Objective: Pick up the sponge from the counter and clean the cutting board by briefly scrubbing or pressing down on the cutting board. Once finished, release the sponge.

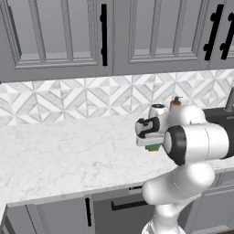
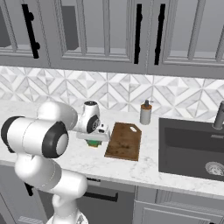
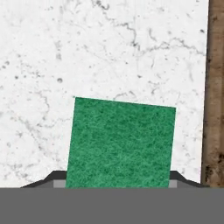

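Note:
The green sponge (image 3: 120, 142) lies on the white marble counter (image 3: 65, 52), just left of the dark brown cutting board (image 2: 124, 141). My gripper (image 3: 117, 180) hangs straight over the sponge, open, with one dark fingertip (image 3: 54, 178) at each side of it. The sponge sits slightly skewed between the fingers. In the base views the sponge (image 2: 93, 142) (image 1: 153, 147) peeks out under the hand, resting on the counter. The board's edge (image 3: 214, 87) runs down the right of the hand view.
A soap dispenser bottle (image 2: 145, 113) stands behind the board by the backsplash. A dark sink (image 2: 192, 146) with a faucet (image 2: 218, 114) is set into the counter right of the board. Wall cabinets hang above.

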You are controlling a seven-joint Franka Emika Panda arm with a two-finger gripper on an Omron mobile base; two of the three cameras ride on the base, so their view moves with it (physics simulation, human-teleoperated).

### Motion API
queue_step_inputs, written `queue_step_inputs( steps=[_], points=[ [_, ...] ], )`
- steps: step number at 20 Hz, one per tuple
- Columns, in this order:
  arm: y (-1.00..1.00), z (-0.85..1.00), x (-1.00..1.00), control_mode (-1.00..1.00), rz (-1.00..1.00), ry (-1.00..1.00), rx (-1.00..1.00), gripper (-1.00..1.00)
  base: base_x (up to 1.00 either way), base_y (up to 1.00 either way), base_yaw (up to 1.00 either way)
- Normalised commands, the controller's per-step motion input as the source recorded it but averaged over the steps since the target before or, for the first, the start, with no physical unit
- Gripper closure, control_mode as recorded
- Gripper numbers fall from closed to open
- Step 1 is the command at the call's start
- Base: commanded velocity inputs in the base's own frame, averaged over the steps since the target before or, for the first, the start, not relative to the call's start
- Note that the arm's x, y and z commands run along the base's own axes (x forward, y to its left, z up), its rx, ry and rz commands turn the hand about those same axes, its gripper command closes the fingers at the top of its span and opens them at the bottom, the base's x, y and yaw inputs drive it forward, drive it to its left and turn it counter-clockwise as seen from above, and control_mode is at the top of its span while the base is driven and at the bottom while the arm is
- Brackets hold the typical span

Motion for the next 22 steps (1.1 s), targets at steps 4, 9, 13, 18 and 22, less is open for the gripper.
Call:
queue_step_inputs(
  steps=[4, 9, 13, 18, 22],
  points=[
    [-0.32, 0.26, -0.25, -1.00, 0.00, -0.01, 0.00, 1.00, 0.00, 0.00, 0.00],
    [-0.63, 0.00, -0.61, -1.00, 0.00, -0.01, 0.02, 1.00, 0.00, 0.00, 0.00],
    [-0.68, -0.11, -0.16, -1.00, 0.00, 0.00, 0.01, 1.00, 0.00, 0.00, 0.00],
    [-0.13, -0.17, 0.25, -1.00, 0.00, -0.01, 0.00, 1.00, 0.00, 0.00, 0.00],
    [0.00, 0.00, 0.35, -1.00, 0.00, 0.00, 0.00, 1.00, 0.00, 0.00, 0.00]
  ],
)
